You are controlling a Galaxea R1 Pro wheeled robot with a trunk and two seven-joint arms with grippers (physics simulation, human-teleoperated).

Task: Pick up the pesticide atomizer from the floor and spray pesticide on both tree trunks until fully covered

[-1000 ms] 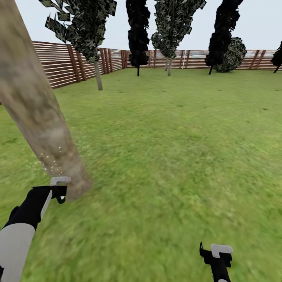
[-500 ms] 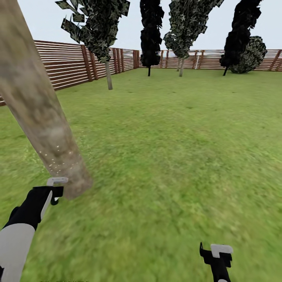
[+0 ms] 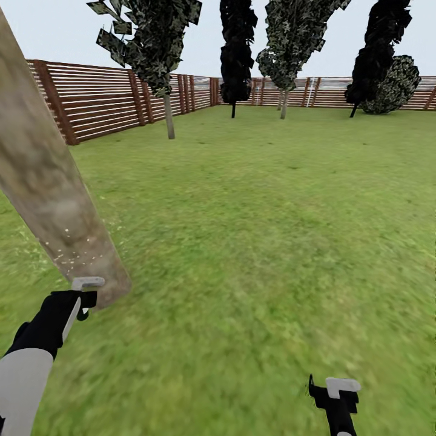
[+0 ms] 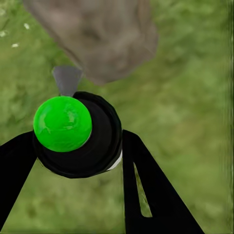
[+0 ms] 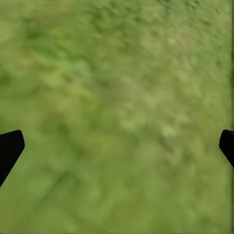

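grass lawn (image 3: 260,242); left pincer (image 4: 78,146) extended low, clamped on atomizer (image 4: 73,134) beside trunk (image 3: 54,200); right pincer (image 5: 117,146) apart.

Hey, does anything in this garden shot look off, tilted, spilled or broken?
The near tree trunk appears to lean in the head view. White pesticide specks dot its base, above the atomizer in the left tool. Nothing looks broken.

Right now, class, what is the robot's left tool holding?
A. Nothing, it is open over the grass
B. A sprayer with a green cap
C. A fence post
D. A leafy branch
B: in the left wrist view the left tool is shut on the sprayer, its nozzle toward the tree trunk.
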